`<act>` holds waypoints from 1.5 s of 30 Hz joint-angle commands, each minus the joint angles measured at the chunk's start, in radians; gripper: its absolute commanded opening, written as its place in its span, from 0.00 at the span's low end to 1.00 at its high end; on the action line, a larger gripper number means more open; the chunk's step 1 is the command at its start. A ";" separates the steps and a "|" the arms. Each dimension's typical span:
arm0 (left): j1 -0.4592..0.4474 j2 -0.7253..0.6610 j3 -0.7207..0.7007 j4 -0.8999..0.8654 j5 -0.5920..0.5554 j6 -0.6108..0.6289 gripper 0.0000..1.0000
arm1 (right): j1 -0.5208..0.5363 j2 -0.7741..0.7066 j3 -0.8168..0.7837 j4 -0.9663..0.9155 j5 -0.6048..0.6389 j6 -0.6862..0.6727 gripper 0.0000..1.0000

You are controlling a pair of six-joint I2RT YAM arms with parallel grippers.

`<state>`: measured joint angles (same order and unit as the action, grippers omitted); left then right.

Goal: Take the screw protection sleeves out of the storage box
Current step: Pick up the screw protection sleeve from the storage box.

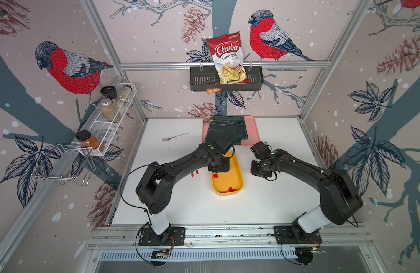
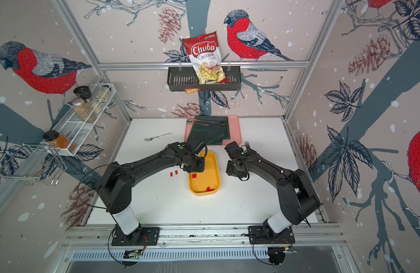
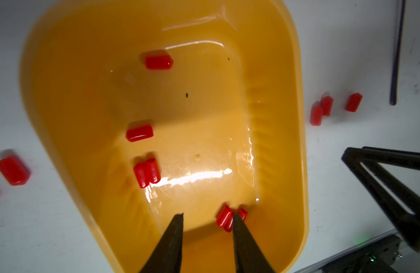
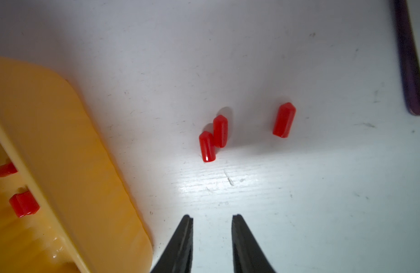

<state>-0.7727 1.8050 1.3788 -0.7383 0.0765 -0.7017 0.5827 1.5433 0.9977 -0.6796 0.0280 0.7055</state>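
Left jaws: spread, empty, above storage box (image 3: 283, 141)
Right jaws: spread, empty, above worktop (image 4: 299, 212)
Screw protection sleeves (image 3: 139, 133): some boxed, some out

Overhead pair, wrist close-ups, shared storage box (image 1: 231, 173)

Chip bag (image 1: 228, 56) in black wall basket (image 1: 199, 79): printed "Chuba Cassava Chips"; small top logo unreadable.

The white table (image 1: 204, 208) holds a yellow storage box (image 1: 228, 179) in the middle, a pink tray (image 1: 253, 130) at twelve o'clock, a fork (image 1: 175, 137) at ten, and maybe two red sleeves (image 1: 192, 174) at nine.
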 commanded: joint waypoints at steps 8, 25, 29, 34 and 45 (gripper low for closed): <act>-0.025 0.110 0.018 -0.005 -0.123 -0.061 0.32 | -0.027 -0.048 -0.052 0.012 -0.016 -0.032 0.33; -0.032 0.163 0.053 -0.082 -0.226 -0.040 0.30 | -0.060 -0.029 -0.076 0.028 -0.034 -0.067 0.33; -0.033 0.167 0.035 -0.087 -0.237 -0.035 0.30 | -0.061 -0.023 -0.075 0.031 -0.033 -0.070 0.33; -0.032 0.175 0.015 -0.070 -0.235 -0.032 0.26 | -0.061 -0.020 -0.079 0.032 -0.031 -0.070 0.33; -0.033 0.194 0.031 -0.052 -0.242 -0.017 0.13 | -0.062 -0.027 -0.078 0.028 -0.028 -0.068 0.33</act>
<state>-0.8043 2.0037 1.4029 -0.7818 -0.1566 -0.7322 0.5217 1.5208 0.9161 -0.6552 -0.0044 0.6502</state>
